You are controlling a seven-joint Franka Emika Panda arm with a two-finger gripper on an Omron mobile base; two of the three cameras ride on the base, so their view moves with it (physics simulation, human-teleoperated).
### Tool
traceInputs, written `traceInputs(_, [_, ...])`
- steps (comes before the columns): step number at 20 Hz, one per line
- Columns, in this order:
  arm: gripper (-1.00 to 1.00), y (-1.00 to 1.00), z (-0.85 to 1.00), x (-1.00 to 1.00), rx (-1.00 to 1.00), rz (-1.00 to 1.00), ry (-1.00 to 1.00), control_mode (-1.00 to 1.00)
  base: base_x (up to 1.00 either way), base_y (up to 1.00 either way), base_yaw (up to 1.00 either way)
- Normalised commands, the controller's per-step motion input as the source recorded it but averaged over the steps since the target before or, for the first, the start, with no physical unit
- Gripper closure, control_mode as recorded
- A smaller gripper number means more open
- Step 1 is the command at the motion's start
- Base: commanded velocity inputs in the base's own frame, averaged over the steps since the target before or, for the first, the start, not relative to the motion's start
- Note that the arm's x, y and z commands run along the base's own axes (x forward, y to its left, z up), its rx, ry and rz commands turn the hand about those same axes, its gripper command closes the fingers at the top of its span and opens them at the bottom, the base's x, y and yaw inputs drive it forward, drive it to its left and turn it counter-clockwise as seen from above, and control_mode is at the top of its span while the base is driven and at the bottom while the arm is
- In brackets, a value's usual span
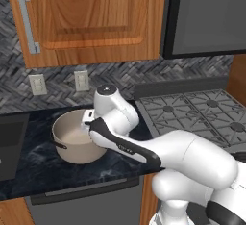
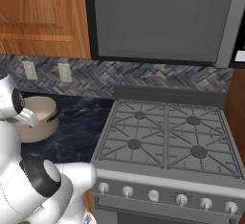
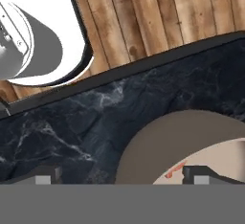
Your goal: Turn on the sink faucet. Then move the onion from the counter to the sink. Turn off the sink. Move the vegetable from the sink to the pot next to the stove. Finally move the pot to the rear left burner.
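The tan pot [image 1: 77,154] stands on the dark marbled counter [image 1: 38,166] left of the stove [image 1: 202,113]. My hand hangs over the pot's right rim, where the wrist covers the fingers in the left base view. In the hand view my gripper [image 3: 125,177] is open, one fingertip over the counter [image 3: 72,122] and the other over the pot [image 3: 158,141]. A sliver of the orange-red onion [image 3: 174,171] shows inside the pot by that fingertip. The right base view has the pot [image 2: 40,127] at far left, beside the stove [image 2: 162,137].
The sink's dark basin [image 1: 9,142] reaches in at the left edge. Wooden cabinets [image 1: 86,17] and a microwave [image 2: 158,17] hang above. The rear left burner [image 1: 168,108] has nothing on its grate. Knobs [image 2: 153,195] line the stove front.
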Motion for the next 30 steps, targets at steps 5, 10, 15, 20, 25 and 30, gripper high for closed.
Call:
traceInputs(5, [-1.00,0.00,-0.09,0.29,0.00,-0.21,0.05,-1.00,0.00,0.00,0.00])
traceInputs(10, [-1.00,0.00,-0.21,0.18,0.00,-0.16,0.08,-1.00,0.00,0.00,0.00])
traceInputs(15, [-1.00,0.00,-0.24,0.15,0.00,-0.13,0.09,-1.00,0.00,0.00,0.00])
traceInputs(20, [-1.00,0.00,-0.18,0.23,0.00,-0.12,0.10,-1.00,0.00,0.00,0.00])
traceInputs(25, [-1.00,0.00,-0.21,0.21,0.00,-0.11,0.09,-1.00,0.00,0.00,0.00])
traceInputs(30, [-1.00,0.07,-0.30,0.13,-0.01,-0.10,0.07,-1.00,0.00,0.00,0.00])
